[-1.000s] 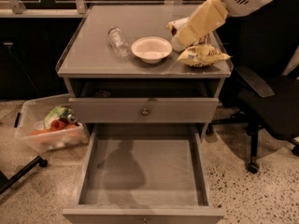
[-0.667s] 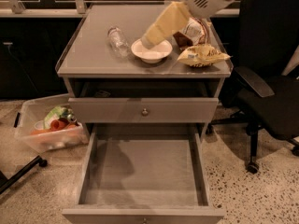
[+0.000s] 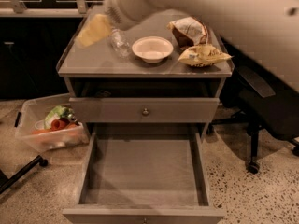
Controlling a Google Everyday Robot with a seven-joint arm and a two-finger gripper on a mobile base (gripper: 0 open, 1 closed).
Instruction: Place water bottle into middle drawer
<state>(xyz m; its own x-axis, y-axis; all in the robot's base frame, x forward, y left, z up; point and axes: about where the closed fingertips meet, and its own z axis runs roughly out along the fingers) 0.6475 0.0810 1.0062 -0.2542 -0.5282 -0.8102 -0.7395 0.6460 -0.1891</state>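
The water bottle [image 3: 119, 42], small and clear, lies on the grey cabinet top [image 3: 93, 62] just left of the white bowl [image 3: 152, 48]. The middle drawer [image 3: 144, 169] is pulled out wide at the bottom, its grey floor bare. My gripper [image 3: 93, 30] shows as a blurred yellowish shape above the cabinet top's left part, just left of the bottle. The arm sweeps in from the upper right across the frame.
Two snack bags [image 3: 189, 31] [image 3: 203, 55] lie on the right of the cabinet top. A partly open drawer with a round knob [image 3: 145, 111] sits above the wide-open drawer. A clear bin of items [image 3: 49, 127] stands on the floor at left; an office chair [image 3: 261, 111] at right.
My gripper has swept left across the cabinet top, from over the snack bags, past the bowl, to the left of the bottle. The bottle and bowl have not moved.
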